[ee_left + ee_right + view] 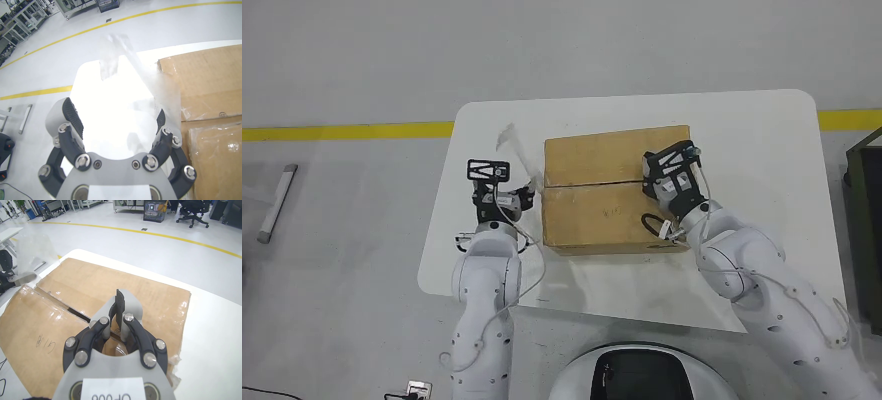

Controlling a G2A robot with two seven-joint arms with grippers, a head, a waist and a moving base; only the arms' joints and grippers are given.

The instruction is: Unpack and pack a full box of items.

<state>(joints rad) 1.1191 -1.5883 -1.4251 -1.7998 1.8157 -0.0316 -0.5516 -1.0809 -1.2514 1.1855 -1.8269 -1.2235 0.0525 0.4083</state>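
A brown cardboard box lies on the white table, flaps down, with a dark slit along the middle seam. My left gripper stands open beside the box's end. A loose strip of clear tape clings to the outside of one of its fingers and rises above the table edge; nothing lies between the pads. My right gripper is shut with nothing in it, just over the box top near the seam at the other end. The tape stands beyond the left end.
Crumpled clear tape remnants stick to the box's corner. A dark bin stands off the table's right side. Bare table surface lies right of the box and in front of it.
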